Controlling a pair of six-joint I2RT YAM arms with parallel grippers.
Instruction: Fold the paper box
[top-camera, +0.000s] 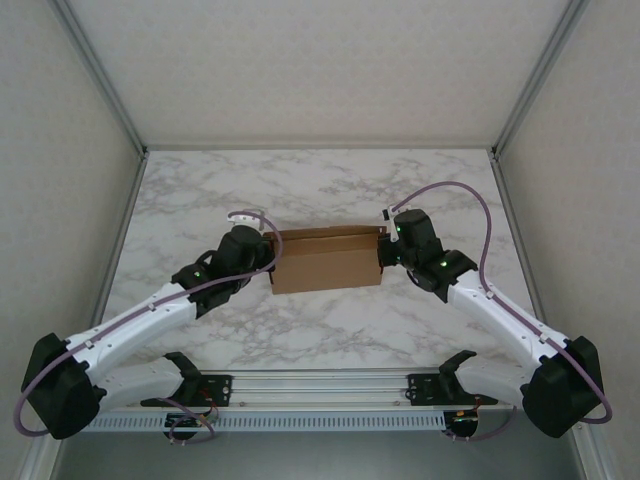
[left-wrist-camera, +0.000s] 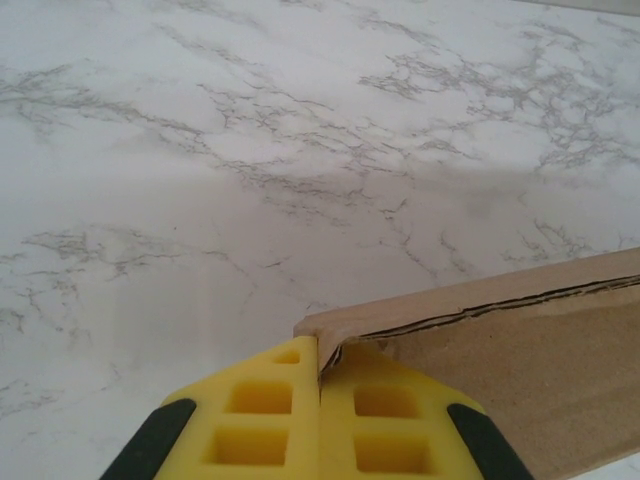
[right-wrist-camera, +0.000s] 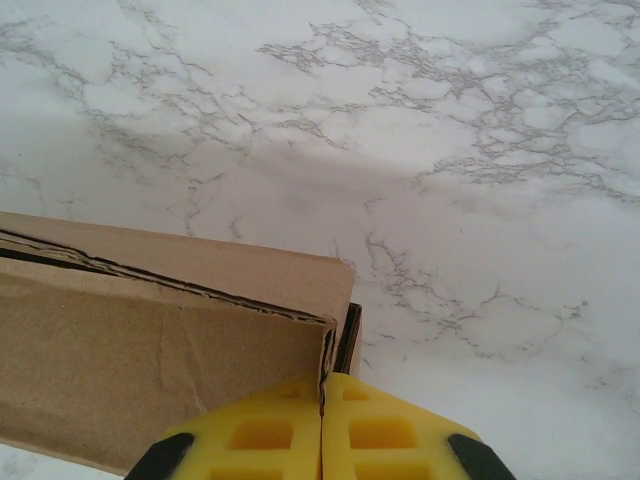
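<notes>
The brown cardboard paper box (top-camera: 328, 260) lies mid-table between both arms, its lid open. My left gripper (top-camera: 268, 258) pinches the box's left end; in the left wrist view the yellow fingers (left-wrist-camera: 270, 415) are closed together on the corner of the cardboard (left-wrist-camera: 520, 350). My right gripper (top-camera: 384, 252) pinches the right end; the right wrist view shows its yellow fingers (right-wrist-camera: 380, 435) closed on the side wall of the box (right-wrist-camera: 150, 340), with a dark gap beside the end flap (right-wrist-camera: 347, 338).
White marble table (top-camera: 320, 190) stretches behind and in front of the box. Grey walls with metal frame posts (top-camera: 128, 180) border it left and right. A rail (top-camera: 320, 385) runs along the near edge between the arm bases.
</notes>
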